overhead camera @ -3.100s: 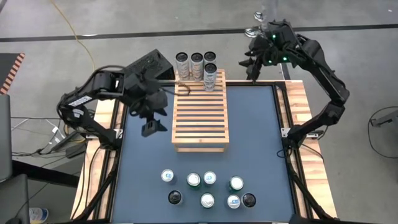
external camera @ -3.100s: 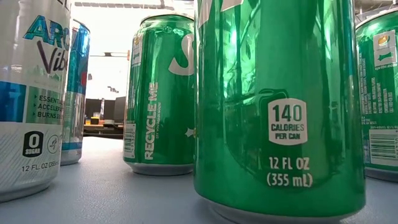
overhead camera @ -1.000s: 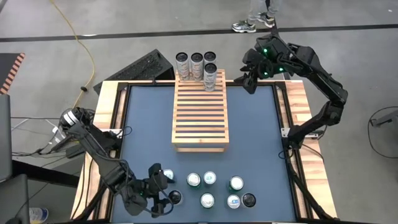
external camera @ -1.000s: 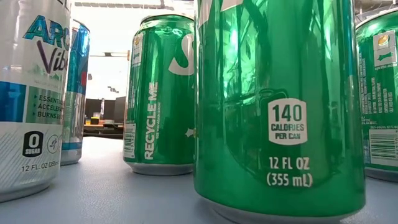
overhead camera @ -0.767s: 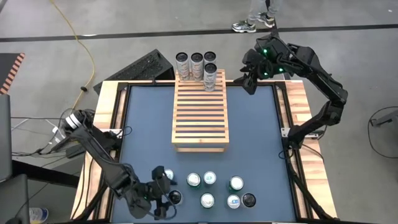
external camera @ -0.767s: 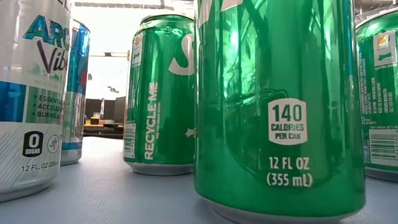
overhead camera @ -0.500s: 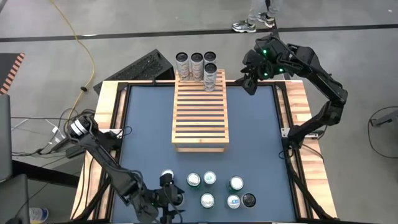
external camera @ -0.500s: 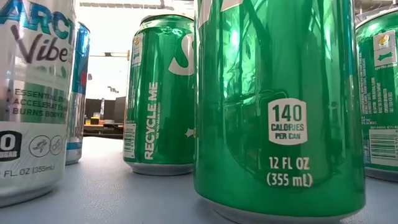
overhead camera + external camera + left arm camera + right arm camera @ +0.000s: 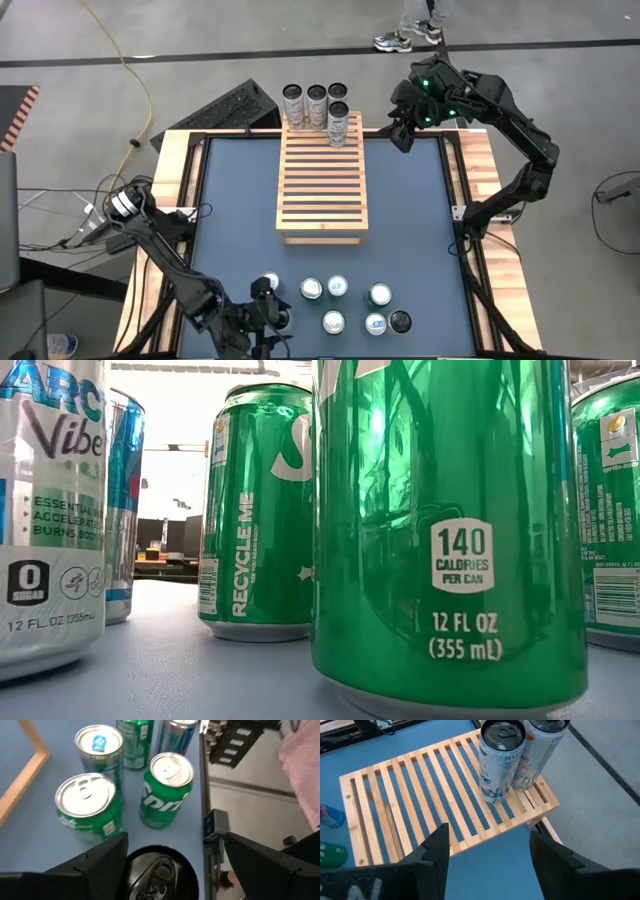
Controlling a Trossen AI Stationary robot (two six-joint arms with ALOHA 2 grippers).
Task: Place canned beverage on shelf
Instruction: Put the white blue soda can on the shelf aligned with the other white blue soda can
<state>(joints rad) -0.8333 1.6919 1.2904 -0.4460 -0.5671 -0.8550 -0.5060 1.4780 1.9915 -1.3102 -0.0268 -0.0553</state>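
Cans (image 9: 337, 287) stand clustered at your near table edge, upright on the blue surface (image 9: 410, 230). Left gripper (image 9: 268, 315) sits low among them; its fingers (image 9: 100, 862) are spread apart either side of a black-topped can (image 9: 157, 875), and you cannot tell whether they touch it. Shelf (image 9: 322, 183) lies mid-table, well apart from that cluster, with 1 tall can (image 9: 338, 124) upright on its far end and 3 more (image 9: 315, 105) just behind it. Right gripper (image 9: 400, 132) hovers beside the shelf's far corner, fingers (image 9: 436, 855) parted, holding nothing.
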